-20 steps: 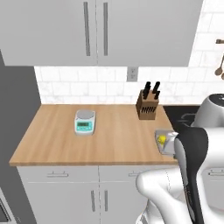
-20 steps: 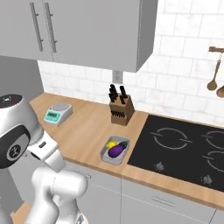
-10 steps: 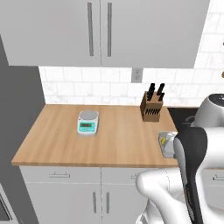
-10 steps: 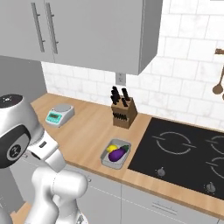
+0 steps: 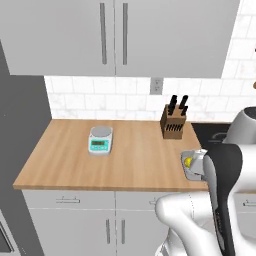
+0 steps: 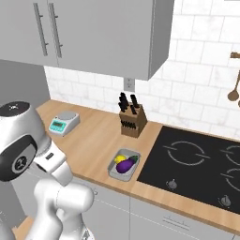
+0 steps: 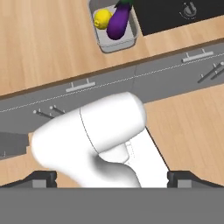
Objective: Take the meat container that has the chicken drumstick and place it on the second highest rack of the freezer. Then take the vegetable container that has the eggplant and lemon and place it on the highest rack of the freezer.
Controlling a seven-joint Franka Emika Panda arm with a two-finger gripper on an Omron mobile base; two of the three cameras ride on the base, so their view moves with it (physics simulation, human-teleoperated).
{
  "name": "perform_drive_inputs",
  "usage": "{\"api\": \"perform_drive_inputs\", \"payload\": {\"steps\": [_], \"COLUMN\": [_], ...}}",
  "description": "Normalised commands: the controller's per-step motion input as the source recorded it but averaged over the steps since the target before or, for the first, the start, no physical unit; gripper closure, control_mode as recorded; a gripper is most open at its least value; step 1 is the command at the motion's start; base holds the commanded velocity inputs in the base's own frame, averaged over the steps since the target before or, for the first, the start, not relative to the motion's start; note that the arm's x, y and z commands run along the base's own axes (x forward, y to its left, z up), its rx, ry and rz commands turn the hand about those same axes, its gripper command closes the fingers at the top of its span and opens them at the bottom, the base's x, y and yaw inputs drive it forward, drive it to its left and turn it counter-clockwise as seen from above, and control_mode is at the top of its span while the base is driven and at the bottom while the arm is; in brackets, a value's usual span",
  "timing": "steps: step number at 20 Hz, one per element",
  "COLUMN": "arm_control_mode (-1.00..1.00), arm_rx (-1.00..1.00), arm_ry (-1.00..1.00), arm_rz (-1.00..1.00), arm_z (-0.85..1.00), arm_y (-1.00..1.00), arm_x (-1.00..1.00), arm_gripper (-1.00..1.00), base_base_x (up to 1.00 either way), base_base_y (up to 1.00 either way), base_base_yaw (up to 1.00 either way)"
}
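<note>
While the tool [image 7: 112, 181] stands wide, the vegetable container waits on the surface.
Left base view: lemon [image 5: 188, 162] at the surface's [image 5: 135, 160] right edge. Right base view: eggplant [image 6: 125, 164] beside it in the grey container [image 6: 123, 165] (near the hob [image 6: 197, 164]). Hand view: both lie far off.

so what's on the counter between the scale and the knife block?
Nothing: bare wood counter between the scale and the knife block, clear in the left base view.

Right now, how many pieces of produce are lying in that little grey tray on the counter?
2: a yellow lemon and a purple eggplant lie side by side in the tray, near the counter's front edge beside the black cooktop. Something smaller could be hidden underneath.
</note>
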Motion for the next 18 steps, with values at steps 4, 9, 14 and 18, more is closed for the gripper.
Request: {"api": "perform_drive_inputs", "payload": {"steps": [4,9,14,18], "arm_control_mode": [-1.00,-1.00,-1.00,-1.00], "arm_rx": [0.25,0.35,0.14,0.08], "arm_ry": [0.00,-0.01,0.04,0.09], "arm_rz": [-0.16,-0.09,-0.16,-0.21], "arm_z": [0.00,0.00,-0.22,-0.38], "arm_y": [-0.56,-0.89,-0.72,-0.50], "arm_x": [0.29,0.14,0.75,0.76], "arm_gripper": [-1.00,-1.00,-1.00,-1.00], "base_base_x": [0.00,0.00,0.00,0.00], "base_base_y": [0.00,0.00,0.00,0.00], "base_base_yaw": [0.00,0.00,0.00,0.00]}}
